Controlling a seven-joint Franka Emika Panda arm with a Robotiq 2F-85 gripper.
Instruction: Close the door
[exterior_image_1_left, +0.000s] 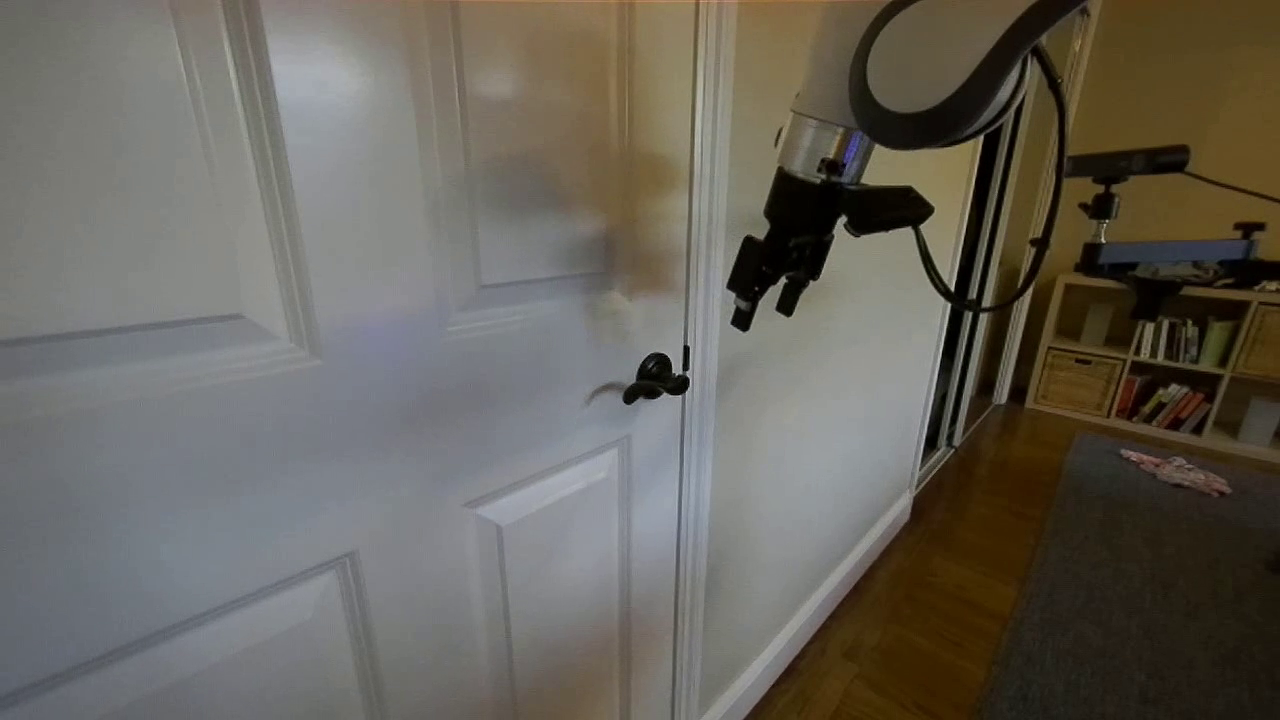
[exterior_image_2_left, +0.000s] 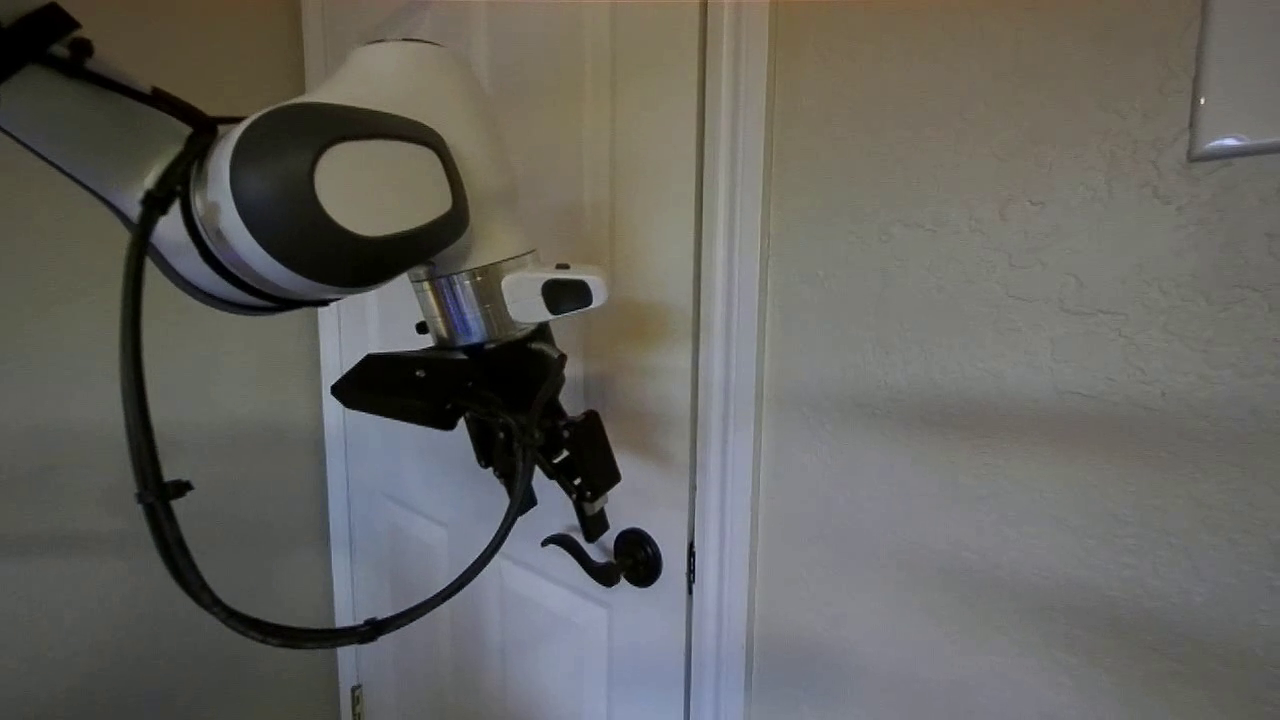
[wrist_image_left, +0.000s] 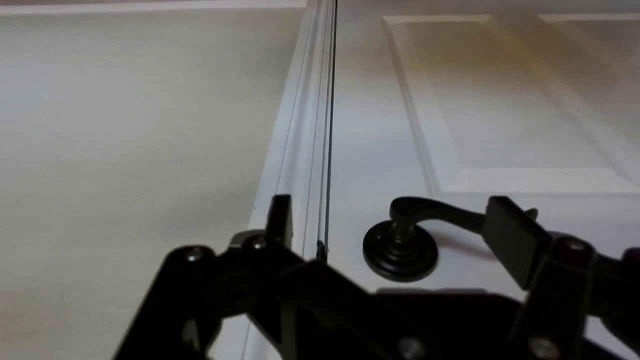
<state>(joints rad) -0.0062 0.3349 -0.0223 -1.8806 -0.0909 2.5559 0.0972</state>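
The big, shiny white panel door (exterior_image_1_left: 350, 400) sits in its long white frame (exterior_image_2_left: 735, 350) and looks closed, or nearly. The two-fingered black pincer (exterior_image_1_left: 765, 307) is spread apart with nothing in it. Push softly near the edge, without hooking the curvy black handle (exterior_image_1_left: 656, 380).

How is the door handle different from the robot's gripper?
The handle is one curvy lever on a round base, but the gripper has two straight, blocky fingers with a gap between them. The handle is fixed to the white door, while the gripper is at the end of the robot's arm. The handle's lever lies sideways, but the gripper's fingers slant downward in both exterior views. Both look black.
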